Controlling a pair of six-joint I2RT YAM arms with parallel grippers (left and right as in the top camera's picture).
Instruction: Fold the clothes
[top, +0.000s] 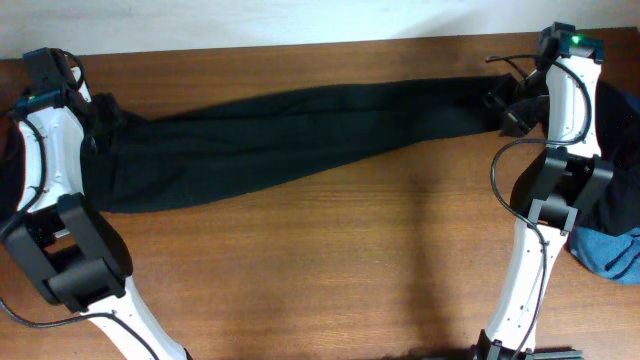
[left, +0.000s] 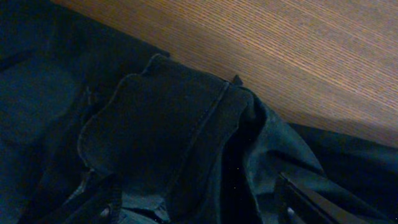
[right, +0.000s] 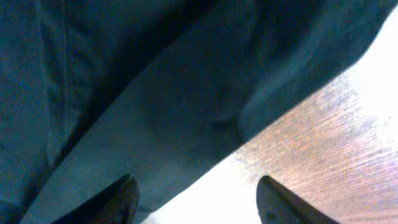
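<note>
A long pair of black trousers lies stretched out flat on the far half of a wooden table. Its long axis runs straight across the table from the left side to the right. The wider end is toward the table's left edge, the narrow leg end toward its right edge.

I have one arm at each end of it. The left gripper sits over the wide end and the right gripper over the leg end, so neither arm has to reach along the table.

From the left wrist I see a stitched pocket and seams of the trousers directly under the left gripper. Its fingers stand well apart with bunched cloth between them. I cannot tell whether they press on it.

From the right wrist, the trouser edge runs slantwise over the bare table. The right gripper straddles that edge, fingers apart and nothing pinched that I can see.

A crumpled blue cloth waits at the table's right edge, beside the right arm.

My judgement: the next move needs both ends gripped, then one end carried along the long axis toward the other.
</note>
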